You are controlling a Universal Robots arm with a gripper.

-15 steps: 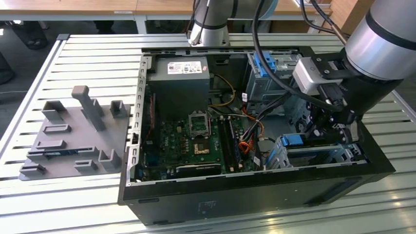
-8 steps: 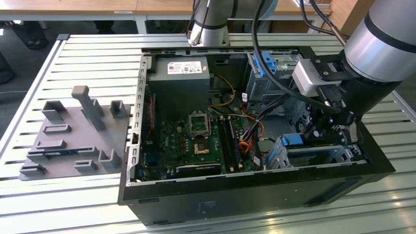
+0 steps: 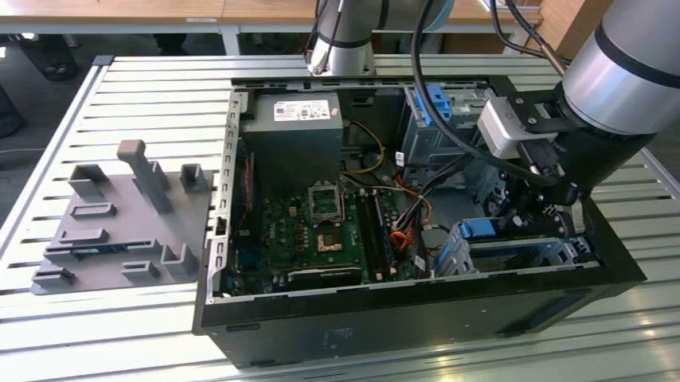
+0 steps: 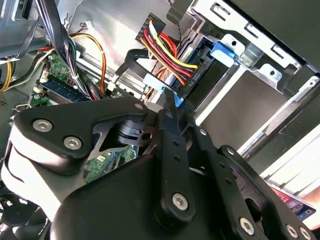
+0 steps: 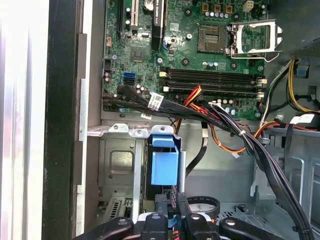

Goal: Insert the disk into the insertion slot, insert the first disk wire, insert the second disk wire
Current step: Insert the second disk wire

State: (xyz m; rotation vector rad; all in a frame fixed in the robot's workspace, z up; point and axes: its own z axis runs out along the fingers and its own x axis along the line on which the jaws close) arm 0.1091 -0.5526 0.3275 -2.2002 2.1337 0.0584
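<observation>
The disk's blue carrier [image 5: 164, 167] stands in the insertion slot [image 5: 117, 165], the low perforated metal cage at the case's near corner on the exterior view's right [image 3: 521, 251]. One black plug with red, yellow and black wires [image 4: 187, 75] sits against the disk's end beside the blue carrier tab [image 4: 222, 50]. My gripper [image 4: 173, 104] hangs down into the case [image 3: 563, 207] right at that end. Its fingers [image 5: 182, 207] are pressed close on a small blue connector [image 4: 178, 102] of a flat black cable [image 4: 131, 57].
The open black computer case [image 3: 425, 318] holds the green motherboard [image 3: 318, 231], a power supply [image 3: 292, 115] and a taller grey cage with a blue latch [image 3: 431, 107]. Bundled black cables [image 5: 210, 112] cross above the cage. A grey fixture plate [image 3: 123, 215] lies on the exterior view's left.
</observation>
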